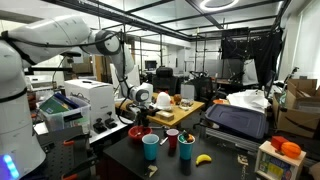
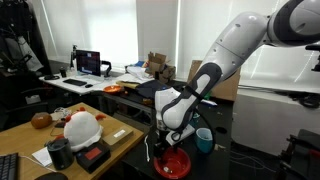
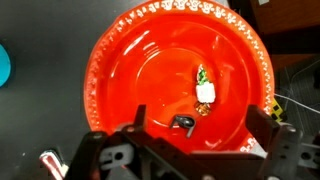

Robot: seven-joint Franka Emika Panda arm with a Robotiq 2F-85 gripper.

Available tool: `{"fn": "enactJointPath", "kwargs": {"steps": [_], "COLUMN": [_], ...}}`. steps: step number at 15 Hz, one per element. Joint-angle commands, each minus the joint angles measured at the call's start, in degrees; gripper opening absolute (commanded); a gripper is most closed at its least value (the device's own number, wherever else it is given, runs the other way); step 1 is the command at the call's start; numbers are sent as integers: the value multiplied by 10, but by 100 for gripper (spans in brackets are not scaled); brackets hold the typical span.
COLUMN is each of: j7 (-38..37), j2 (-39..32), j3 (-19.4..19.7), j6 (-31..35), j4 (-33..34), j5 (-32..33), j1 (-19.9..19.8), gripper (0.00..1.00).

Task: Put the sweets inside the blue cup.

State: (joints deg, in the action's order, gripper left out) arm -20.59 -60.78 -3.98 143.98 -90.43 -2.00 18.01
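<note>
Hovers above a red plate [image 3: 120, 70] with the gripper [image 3: 198, 128] spread wide and empty. Looks straight down on the sweets [image 3: 205, 90] lying near the plate's middle, between the fingers. Shows the blue cup [image 1: 151, 148] upright just beside the plate, with a red cup [image 1: 172, 140] and a banana [image 1: 204, 158] farther along.

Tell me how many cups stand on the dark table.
3. The blue cup stands beside the red plate, the red cup next to it, and another blue cup further on, near the banana. Others may be hidden.
</note>
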Motion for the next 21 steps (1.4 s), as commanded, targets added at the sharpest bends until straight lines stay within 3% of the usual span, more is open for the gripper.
{"fn": "enactJointPath", "kwargs": {"steps": [1,14,21], "j7": [25,74,59], "j2": [3,9,1], "j3": [-16,-27,-7], "j6": [-14,-6,4], "j4": [-3,-24,-21], "j5": [-13,-11,4], "j1": [-8,-21,-8], "gripper": [100,100,100]}}
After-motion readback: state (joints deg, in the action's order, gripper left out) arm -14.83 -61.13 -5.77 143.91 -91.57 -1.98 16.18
